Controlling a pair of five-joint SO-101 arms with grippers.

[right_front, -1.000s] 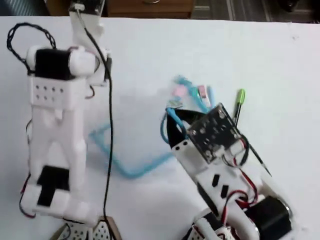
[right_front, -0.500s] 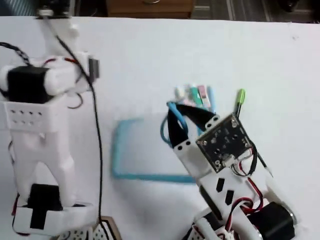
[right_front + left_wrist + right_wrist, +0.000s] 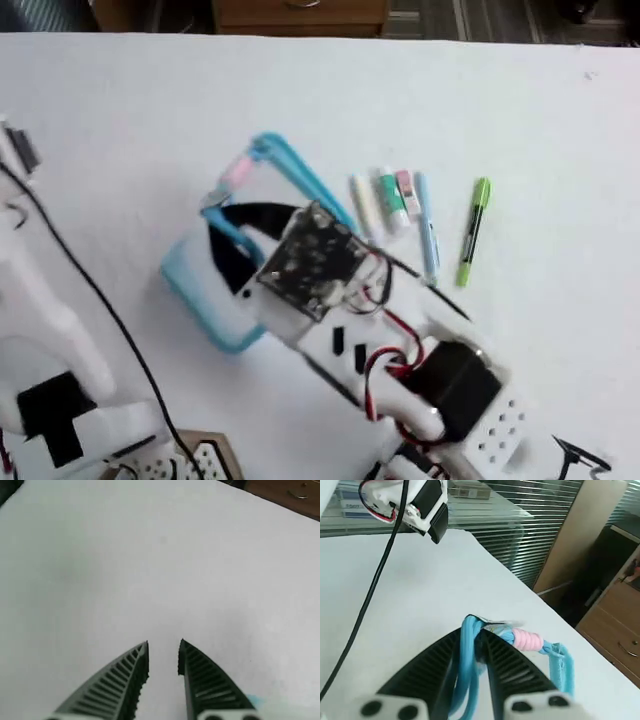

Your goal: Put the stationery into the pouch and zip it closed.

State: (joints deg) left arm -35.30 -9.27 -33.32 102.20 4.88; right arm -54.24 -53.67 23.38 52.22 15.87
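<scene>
Pouch (image 3: 200, 305) first: you have it left of centre in the high view, its blue-edged body tilted and partly under the right arm. Your right hand (image 3: 215, 215) is clamped onto the blue cord (image 3: 465, 650) of the pouch. Its wrist view shows the loop pinched between the two fingers, with the pink bead (image 3: 526, 640) just past the tips. To the right of the pouch, on the white surface (image 3: 520, 110), lie a white stick (image 3: 366, 205), a green-capped marker (image 3: 391, 200), a pink piece (image 3: 406, 190) and a blue pen (image 3: 427, 225). A green highlighter (image 3: 472, 232) sits a little apart, farther right. All five lie outside the pouch. Your left hand (image 3: 163, 652) hangs over the white surface with a small gap between its fingers, holding nothing. Its arm sits at the lower left of the frame.
</scene>
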